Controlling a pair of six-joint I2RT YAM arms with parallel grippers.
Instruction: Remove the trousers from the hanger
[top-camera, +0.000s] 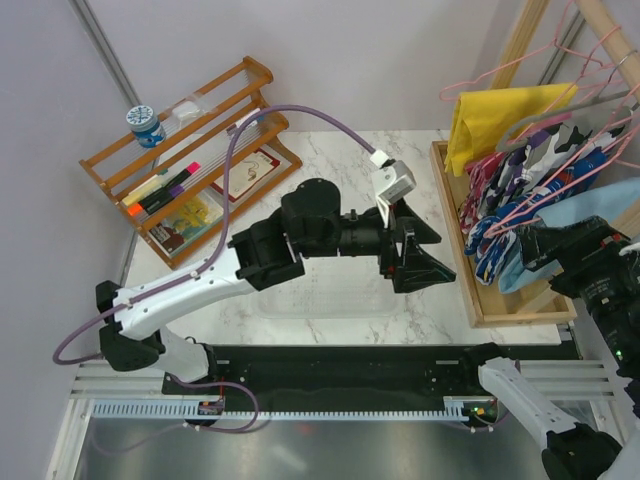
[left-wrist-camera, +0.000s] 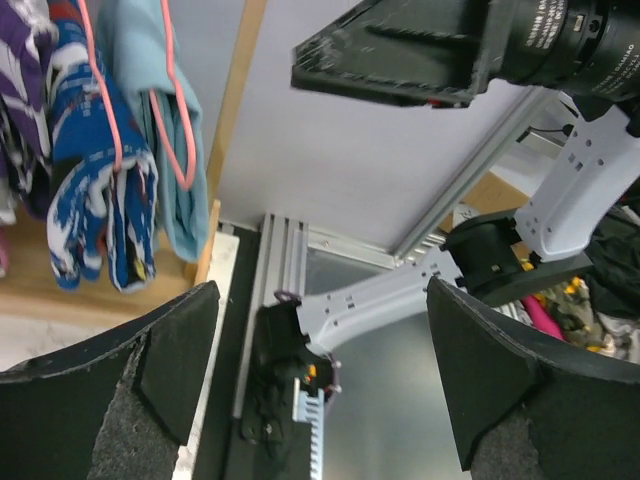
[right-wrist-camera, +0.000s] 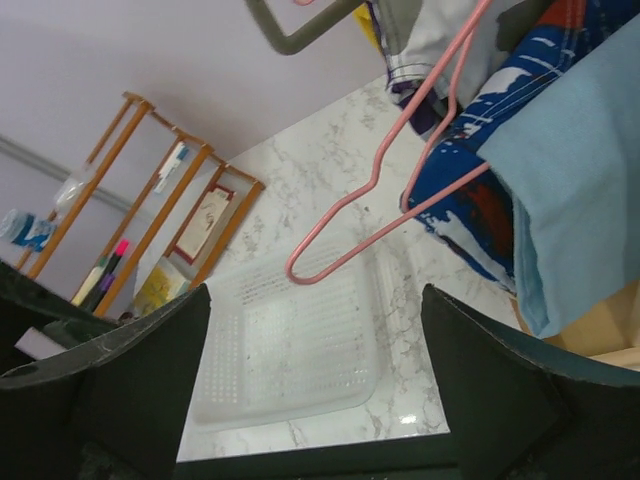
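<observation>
Both pincers stood wide apart with nothing between the fingers. The right pincer (right-wrist-camera: 315, 390) hung close beside the trousers (right-wrist-camera: 580, 170), which drooped off the rack at the right edge of the surface, over the wooden box (top-camera: 500, 315) and next to the patterned clothes (top-camera: 490, 215). The left pincer (top-camera: 430, 250) hovered just past the clear tray (top-camera: 330, 300), a short way from the garment.

The step in hand looked like the approach for a first grasp. It would probably go best with the jobs split. One pincer could pinch a free fold of the sky-blue fabric low down, clear of the wire. The other could steady the pink hanger (right-wrist-camera: 335, 221) near its neck. A pull along the bar, not straight down, seemed the safer way to slide the cloth off. A downward tug risked dragging the hanger off the rail or snagging its neighbours (several pink hangers crossed one another there).

Much was hard to read. The right wrist view cut off the trousers at its edge, so how they were draped over the bar, and whether anything pinned them, could not be told. From above, the right arm covered part of the fabric, and the overlapping wires made it uncertain which strand belonged to which hanger. The top of the rack ran out of frame.
</observation>
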